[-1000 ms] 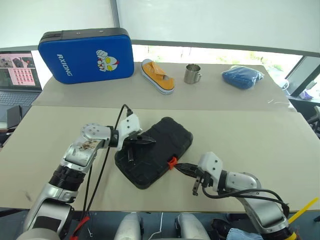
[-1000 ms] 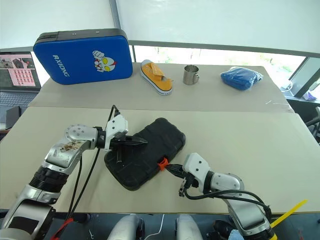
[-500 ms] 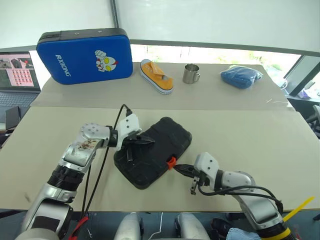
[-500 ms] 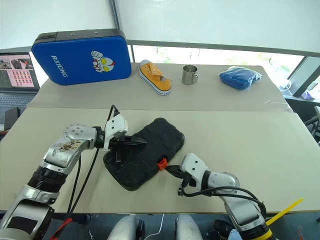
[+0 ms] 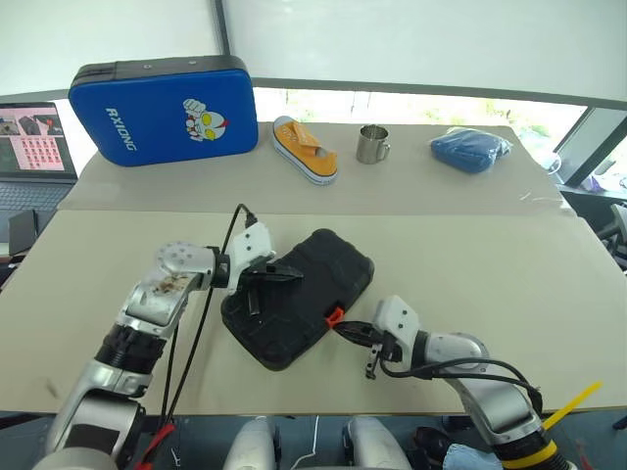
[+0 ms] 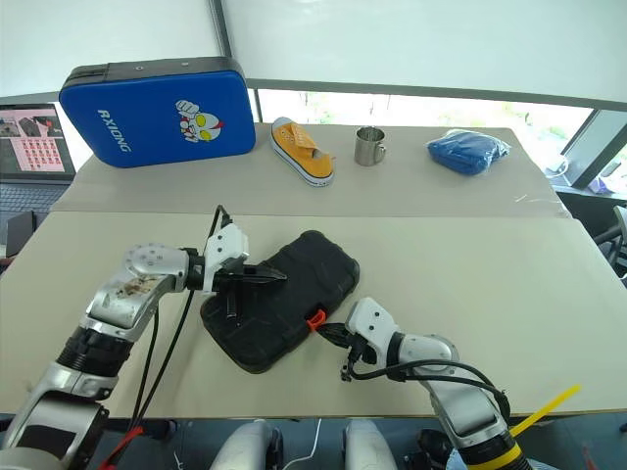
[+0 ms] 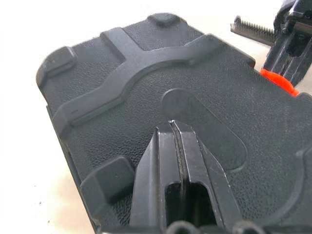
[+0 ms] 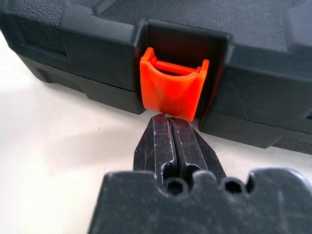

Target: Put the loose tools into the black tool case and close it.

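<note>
The black tool case (image 5: 312, 284) lies closed in the middle of the table, its orange latch (image 5: 334, 315) facing the near edge. My left gripper (image 5: 296, 275) is shut, and its tips rest on the textured lid (image 7: 204, 87). My right gripper (image 5: 341, 329) is shut too, low over the table, with its tips (image 8: 167, 120) right at the lower edge of the latch (image 8: 170, 90). The loose tools are out of view.
Along the far side of the table stand a blue padded case (image 5: 162, 108), an orange shoe (image 5: 306, 149), a metal mug (image 5: 370, 143) and a blue cloth bundle (image 5: 472, 149). A laptop (image 5: 34, 147) sits at the far left. The table's near edge runs just behind my right gripper.
The whole view has shifted a little. Both grippers keep their places at the case, the left on the lid and the right at the latch.
</note>
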Tool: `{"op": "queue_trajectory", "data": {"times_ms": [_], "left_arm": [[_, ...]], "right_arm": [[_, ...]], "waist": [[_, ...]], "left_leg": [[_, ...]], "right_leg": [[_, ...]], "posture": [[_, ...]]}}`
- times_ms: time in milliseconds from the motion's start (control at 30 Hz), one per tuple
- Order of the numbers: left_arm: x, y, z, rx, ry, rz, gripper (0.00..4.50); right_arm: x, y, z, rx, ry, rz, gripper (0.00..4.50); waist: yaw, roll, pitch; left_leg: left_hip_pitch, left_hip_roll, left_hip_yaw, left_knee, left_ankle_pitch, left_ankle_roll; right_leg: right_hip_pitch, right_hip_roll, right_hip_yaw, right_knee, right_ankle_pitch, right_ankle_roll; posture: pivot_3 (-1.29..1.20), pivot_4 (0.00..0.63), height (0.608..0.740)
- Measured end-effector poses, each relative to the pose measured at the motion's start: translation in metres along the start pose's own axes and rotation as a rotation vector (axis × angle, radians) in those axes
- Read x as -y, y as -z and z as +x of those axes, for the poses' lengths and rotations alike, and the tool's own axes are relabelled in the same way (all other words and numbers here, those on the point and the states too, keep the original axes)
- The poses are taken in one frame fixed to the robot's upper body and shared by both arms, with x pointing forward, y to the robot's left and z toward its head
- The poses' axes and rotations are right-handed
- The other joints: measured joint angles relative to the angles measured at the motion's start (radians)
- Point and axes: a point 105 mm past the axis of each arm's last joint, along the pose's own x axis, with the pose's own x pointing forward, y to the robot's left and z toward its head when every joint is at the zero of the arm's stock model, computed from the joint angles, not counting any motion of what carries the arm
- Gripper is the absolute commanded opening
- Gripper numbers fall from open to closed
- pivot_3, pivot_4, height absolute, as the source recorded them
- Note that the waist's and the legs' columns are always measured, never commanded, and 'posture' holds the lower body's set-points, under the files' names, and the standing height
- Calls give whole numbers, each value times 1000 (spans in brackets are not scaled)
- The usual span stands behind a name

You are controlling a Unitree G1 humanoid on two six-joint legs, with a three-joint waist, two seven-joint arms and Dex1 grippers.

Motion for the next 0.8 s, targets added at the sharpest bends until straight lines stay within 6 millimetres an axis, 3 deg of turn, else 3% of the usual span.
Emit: {"op": "queue_trajectory", "data": {"times_ms": [33,133,267,333,433,500,600,800], "left_arm": [[0,-1,-4,18,-9,1,1384],[5,1,-18,64,-35,3,2332],[12,17,-82,30,-134,-1,3845],[13,22,-103,1,-183,-10,4477],[22,36,-133,-42,-295,-39,4500],[38,57,-151,-95,-360,-95,4500],[55,75,-165,-136,-413,-145,4500],[59,90,-182,-199,-578,-85,4500]], "right_arm": [[1,-4,-6,16,6,-4,1256],[3,-15,-22,55,-7,-24,2159],[19,-16,-65,33,27,-93,3603],[26,-23,-75,57,33,-145,4285],[34,-24,-89,63,16,-205,4412],[42,-18,-99,46,27,-221,4412],[41,-9,-108,0,-39,-231,4412],[52,-3,-109,-13,-48,-287,4412]], "waist": [[-1,0,0],[-3,1,0],[-22,2,1],[-21,2,2],[-20,2,3],[-21,1,4],[-9,-4,7],[11,-5,8]], "left_leg": [[0,0,-1,0,0,0],[0,0,-1,-1,0,0],[0,2,-1,-5,-1,1],[1,2,-1,-5,-1,1],[1,3,0,-6,-2,1],[0,3,1,-6,-2,1],[-2,3,1,-7,-2,1],[-1,4,2,-6,-2,1]], "right_leg": [[0,0,0,0,0,0],[-1,0,1,-1,0,0],[-2,0,1,-2,-1,-1],[-1,0,0,-2,-1,-2],[-1,-2,0,-4,-2,-1],[-2,-3,1,-5,-2,0],[-4,-3,0,-4,-2,-1],[-4,-4,0,-5,-2,-1]], "posture": [[0,150,740],[0,150,740],[0,150,740],[0,150,740],[0,150,740],[0,150,740],[0,150,740],[0,150,740]]}}
